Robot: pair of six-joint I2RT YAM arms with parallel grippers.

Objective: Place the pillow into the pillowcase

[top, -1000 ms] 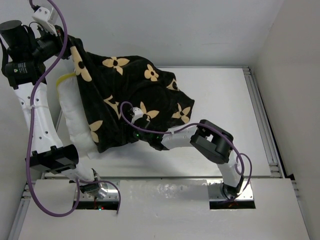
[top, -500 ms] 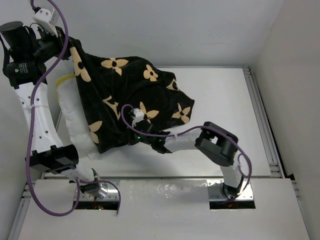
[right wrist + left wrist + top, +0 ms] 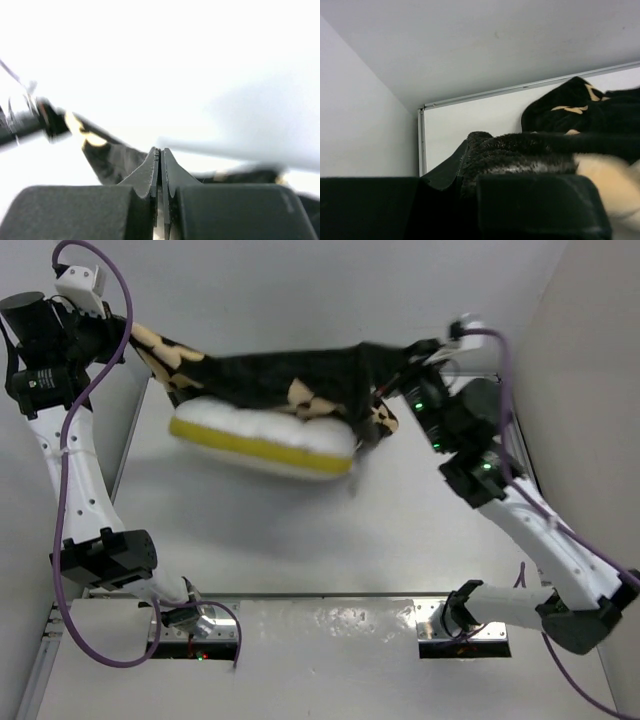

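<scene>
The black pillowcase (image 3: 290,375) with tan flowers is stretched in the air between both grippers. My left gripper (image 3: 128,332), at the back left, is shut on one corner; in the left wrist view its fuzzy black fabric (image 3: 520,150) fills the jaws of that gripper (image 3: 465,180). At the back right my right gripper (image 3: 405,368) is shut on the other end. In the right wrist view the jaws (image 3: 161,155) are pressed together, with black cloth (image 3: 110,157) running off to the left. The white pillow (image 3: 260,428) with its yellow band sags under the case, its top edge covered.
The white table (image 3: 400,530) lies below. A metal rail (image 3: 522,470) runs along its right side, with a wall just beyond. Another wall stands behind the back edge (image 3: 520,89). Both arm bases sit at the near edge.
My right gripper has shut on the pillowcase and swung from the table's middle up to the back right. The case is now pulled taut, and the pillow has turned to hang crosswise beneath it.
</scene>
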